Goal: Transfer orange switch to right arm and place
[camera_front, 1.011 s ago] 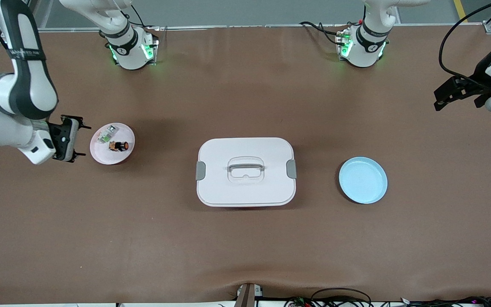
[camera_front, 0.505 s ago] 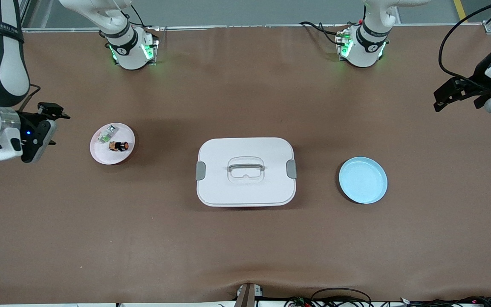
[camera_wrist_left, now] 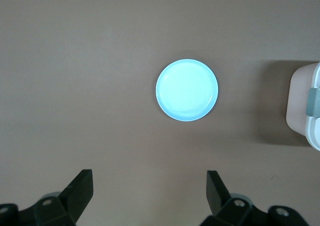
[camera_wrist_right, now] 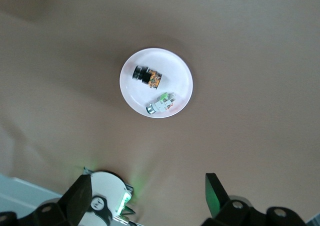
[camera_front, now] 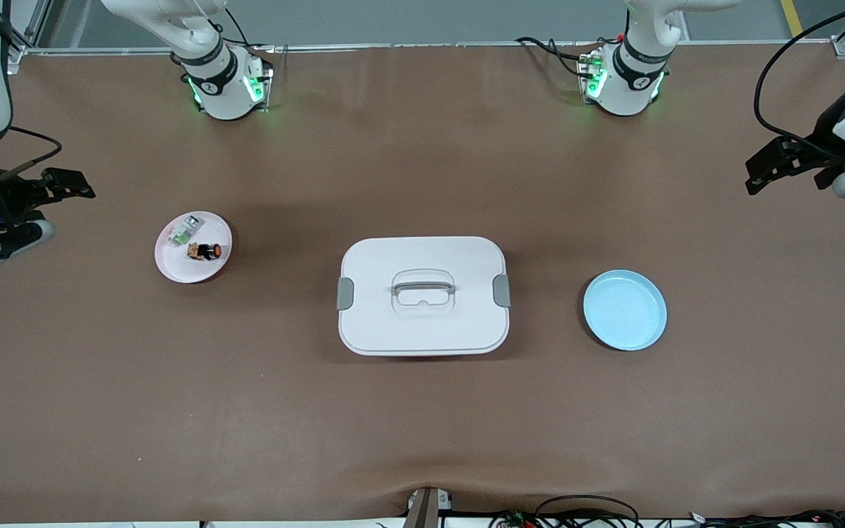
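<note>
Lying on its side on the pink plate [camera_front: 173, 265], the orange switch [camera_front: 204, 251] sits beside a whitish part [camera_front: 183, 232]. Right gripper [camera_front: 15, 213] & left gripper [camera_front: 778, 165] wait up high, jaws wide, empty. Better approach straight down w/ fingers across the black body.

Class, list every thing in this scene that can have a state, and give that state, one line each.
orange switch: lying on its side on the pink plate, not held.
small clear part: lying on the same plate.
white box: lid on.
blue plate: empty.
left gripper: open, empty, up in the air.
right gripper: open, empty, up in the air.
</note>
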You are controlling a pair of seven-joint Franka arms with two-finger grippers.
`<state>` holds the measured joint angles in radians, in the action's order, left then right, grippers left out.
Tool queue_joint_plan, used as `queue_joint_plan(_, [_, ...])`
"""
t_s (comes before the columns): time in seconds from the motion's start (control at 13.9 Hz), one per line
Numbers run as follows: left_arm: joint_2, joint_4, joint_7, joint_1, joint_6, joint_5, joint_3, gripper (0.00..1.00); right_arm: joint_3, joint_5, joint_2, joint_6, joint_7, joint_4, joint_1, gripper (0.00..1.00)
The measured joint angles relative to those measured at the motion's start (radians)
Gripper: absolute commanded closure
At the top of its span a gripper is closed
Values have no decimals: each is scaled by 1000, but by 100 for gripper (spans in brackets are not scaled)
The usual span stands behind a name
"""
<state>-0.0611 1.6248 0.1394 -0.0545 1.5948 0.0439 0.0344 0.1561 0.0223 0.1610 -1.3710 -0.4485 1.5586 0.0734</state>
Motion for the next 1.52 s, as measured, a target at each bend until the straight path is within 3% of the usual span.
queue_joint_plan(0.58, [1,-10,0,-6,15,0,2,0,-4,0,1,-3,300,-77,85,0])
queue_joint_plan(1.08, [0,-26,-24,-8,-20,0,28,0,22,-13,-10,69,322,-210,31,0])
queue_joint_plan(1.52, [0,-35,-25,-6,-27,-1,47,0,23,-23,-10,46,326,-216,-10,0])
